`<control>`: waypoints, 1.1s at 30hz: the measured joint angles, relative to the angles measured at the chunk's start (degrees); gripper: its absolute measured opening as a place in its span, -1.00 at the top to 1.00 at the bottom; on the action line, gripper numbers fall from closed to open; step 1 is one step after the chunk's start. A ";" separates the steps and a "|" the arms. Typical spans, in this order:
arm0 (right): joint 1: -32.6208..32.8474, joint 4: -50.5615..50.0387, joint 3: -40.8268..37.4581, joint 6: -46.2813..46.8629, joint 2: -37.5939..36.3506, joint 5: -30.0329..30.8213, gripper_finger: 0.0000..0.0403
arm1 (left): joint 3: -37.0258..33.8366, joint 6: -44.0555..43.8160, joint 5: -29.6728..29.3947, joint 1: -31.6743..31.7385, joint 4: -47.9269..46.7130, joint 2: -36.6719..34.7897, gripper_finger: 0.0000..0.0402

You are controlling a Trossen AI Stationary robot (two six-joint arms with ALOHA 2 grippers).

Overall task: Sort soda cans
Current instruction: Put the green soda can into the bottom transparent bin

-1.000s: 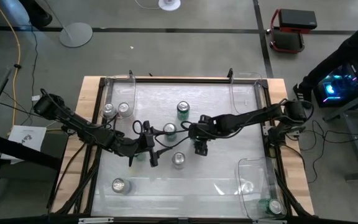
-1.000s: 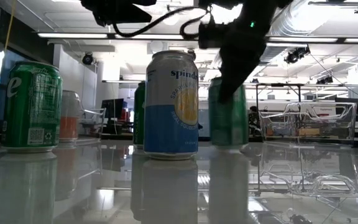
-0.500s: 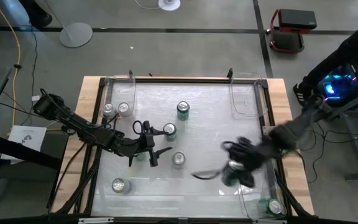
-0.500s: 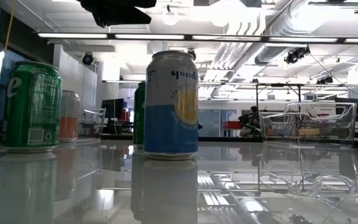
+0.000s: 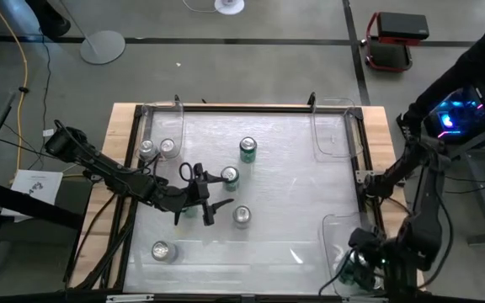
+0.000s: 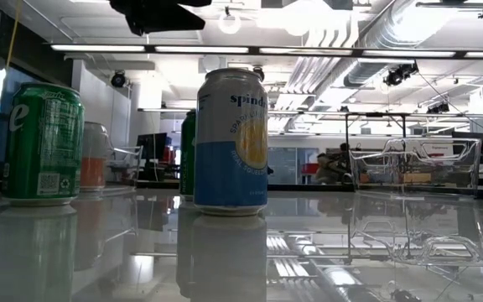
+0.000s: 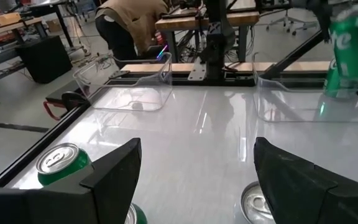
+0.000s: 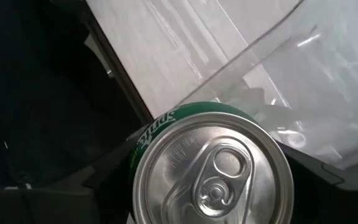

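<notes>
Right end effector [image 5: 362, 268] clamps a green soda can [image 8: 211, 173] over the clear bin [image 5: 337, 227] at the counter's [image 5: 285, 168] near-right corner. Left end effector [image 5: 210, 202] hovers mid-counter, fingers spread, among standing cans.

Table [image 5: 226, 257] — glossy white top in a dark frame, pale wood border outside it. Standing there: two silver-topped cans [image 5: 157, 149] touching in the far-left bin; green can [image 5: 247, 149] near centre-far; another [image 5: 230, 176] just nearer; silver-topped can [image 5: 242, 215] toward the middle; lone can [image 5: 160, 251] at the near-left. Clear plastic bins [image 5: 333, 126] sit at the corners — far-left, far-right, near-right. In the low view a blue-and-white can [image 6: 231, 141] stands upright beside a green one [image 6: 43, 143].
</notes>
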 joint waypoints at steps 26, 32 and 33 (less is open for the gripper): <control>0.22 8.78 -2.52 -8.73 8.36 -6.17 -0.43 | 0.00 0.51 -0.51 0.45 2.05 0.00 -0.43; 0.11 9.31 -2.52 -10.83 8.36 -6.66 -0.46 | 0.00 0.55 -0.50 0.45 2.05 0.00 -0.43; 0.11 9.29 -2.52 -10.84 8.36 -6.73 -0.46 | 0.00 0.55 -0.50 0.45 2.05 0.00 -0.43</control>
